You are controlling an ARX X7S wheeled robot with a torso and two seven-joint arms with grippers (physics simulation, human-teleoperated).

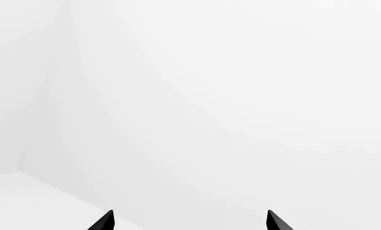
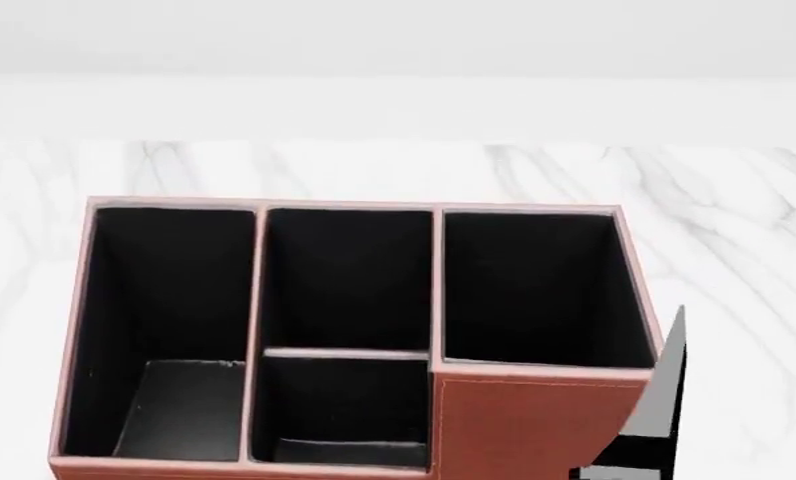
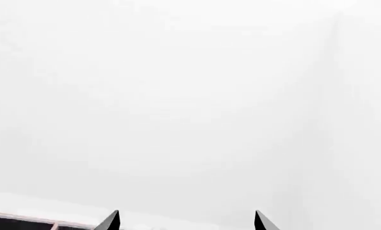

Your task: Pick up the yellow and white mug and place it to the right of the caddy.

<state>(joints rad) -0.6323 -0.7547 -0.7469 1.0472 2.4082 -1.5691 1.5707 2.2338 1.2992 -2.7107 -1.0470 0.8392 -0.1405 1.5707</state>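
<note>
- Left wrist view: left gripper (image 1: 189, 221) tips spread wide, nothing between them; only blank white wall ahead. Yellow and white mug not seen.
- Head view: caddy (image 2: 538, 420) fills the frame on the marble table (image 2: 732, 230), long axis left-right. The black and grey right gripper is at its right side. Mug absent; nearer arm cannot be judged.
- Right wrist view: right gripper (image 3: 186, 221) tips apart, empty; no mug.

Seemingly leather caddy (image 2: 538, 425), marble table (image 2: 732, 210)

We find no text, label, brand, number or sign to read anywhere; the caddy (image 2: 538, 425) and the marble worktop (image 2: 732, 200) carry no lettering.
</note>
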